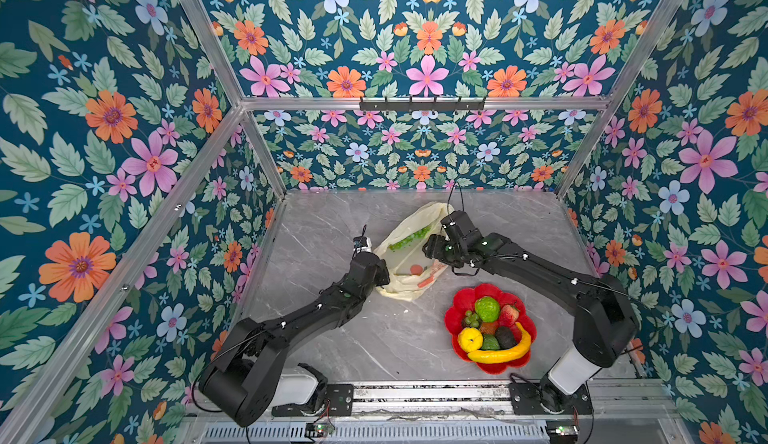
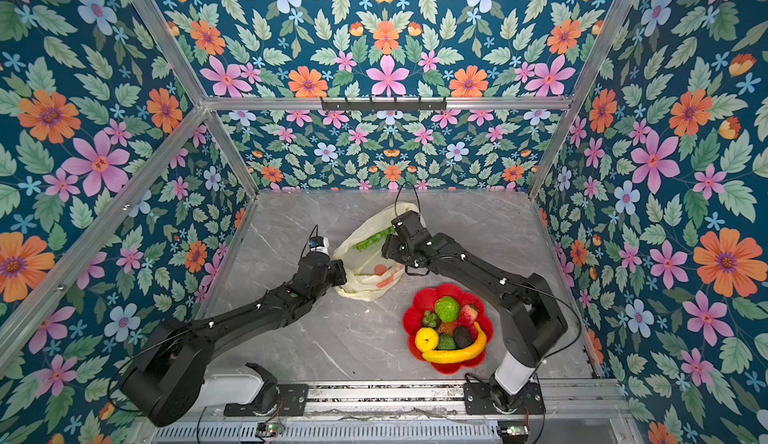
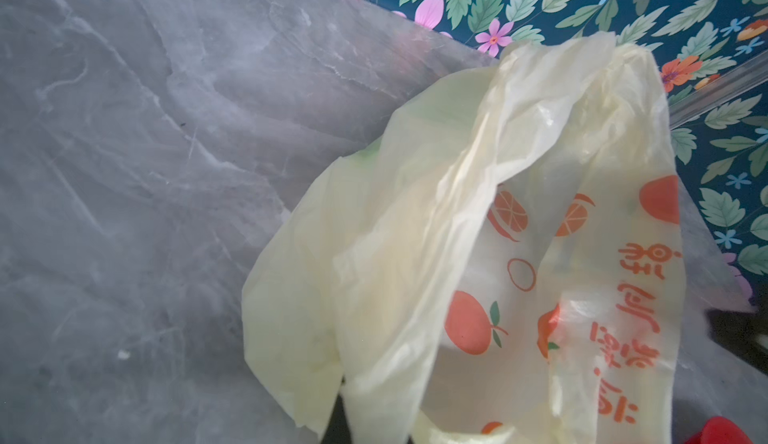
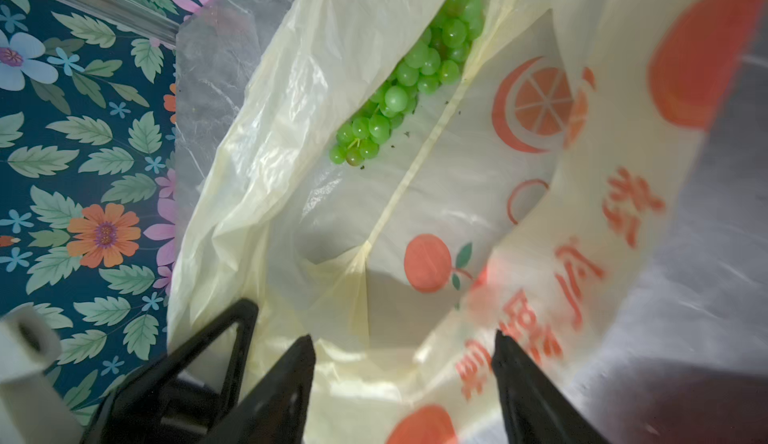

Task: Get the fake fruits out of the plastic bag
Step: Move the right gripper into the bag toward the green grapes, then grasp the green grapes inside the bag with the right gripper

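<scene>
Grey marble tabletop [image 1: 332,338] carries a thin pale-yellow plastic bag [image 1: 399,263], a glossy green grape bunch [image 4: 409,76] inside; left gripper [image 1: 383,276] clamps its edge, right gripper [image 4: 403,336] gapes at its mouth.

The plastic bag [image 1: 409,265], thin, pale yellow and translucent with printed orange fruit pictures, lies crumpled on the desk [image 1: 353,338] with its mouth gaping. Inside it, a green grape bunch [image 4: 415,76] rests along one fold. The banana [image 1: 505,351], lemon [image 1: 470,339], bumpy green fruit [image 1: 487,308], strawberry [image 1: 509,314] and dark avocado [image 1: 505,337] sit heaped in the red dish [image 1: 455,301] nearby.
</scene>
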`<state>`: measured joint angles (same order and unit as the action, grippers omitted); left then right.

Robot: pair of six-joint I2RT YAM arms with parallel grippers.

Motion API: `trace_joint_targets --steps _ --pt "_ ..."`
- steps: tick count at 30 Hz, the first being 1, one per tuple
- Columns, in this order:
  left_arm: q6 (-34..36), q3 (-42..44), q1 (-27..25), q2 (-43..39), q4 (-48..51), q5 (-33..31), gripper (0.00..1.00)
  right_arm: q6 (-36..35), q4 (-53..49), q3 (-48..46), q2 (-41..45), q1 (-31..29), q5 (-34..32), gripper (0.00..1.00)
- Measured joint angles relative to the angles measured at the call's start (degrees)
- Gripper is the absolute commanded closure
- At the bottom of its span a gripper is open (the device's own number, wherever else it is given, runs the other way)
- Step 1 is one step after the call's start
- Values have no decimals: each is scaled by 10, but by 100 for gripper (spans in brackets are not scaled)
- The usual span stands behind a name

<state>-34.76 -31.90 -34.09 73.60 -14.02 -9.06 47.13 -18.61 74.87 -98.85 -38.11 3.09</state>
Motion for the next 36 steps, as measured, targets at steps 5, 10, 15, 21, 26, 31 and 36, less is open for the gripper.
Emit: trace_joint_targets --steps 5,10,15,21,26,31,36 --pt "-12 37 -3 -60 34 -3 100 7 30 20 -71 -5 35 30" --pt "-27 54 -26 -110 76 -20 100 7 42 37 -107 -9 49 29" --pt "-43 53 -63 -127 111 -38 100 4 47 66 -135 -9 45 29" --pt "-71 53 -100 -139 130 -50 100 1 38 112 -174 -8 26 27" --pt "-84 57 -127 -144 132 -60 100 -4 17 156 -198 -3 6 27" --pt "-85 68 -146 -150 130 -69 100 -6 -7 199 -226 6 -23 24" --pt "-85 78 -160 -155 121 -77 100 -10 -36 229 -243 12 -48 20"
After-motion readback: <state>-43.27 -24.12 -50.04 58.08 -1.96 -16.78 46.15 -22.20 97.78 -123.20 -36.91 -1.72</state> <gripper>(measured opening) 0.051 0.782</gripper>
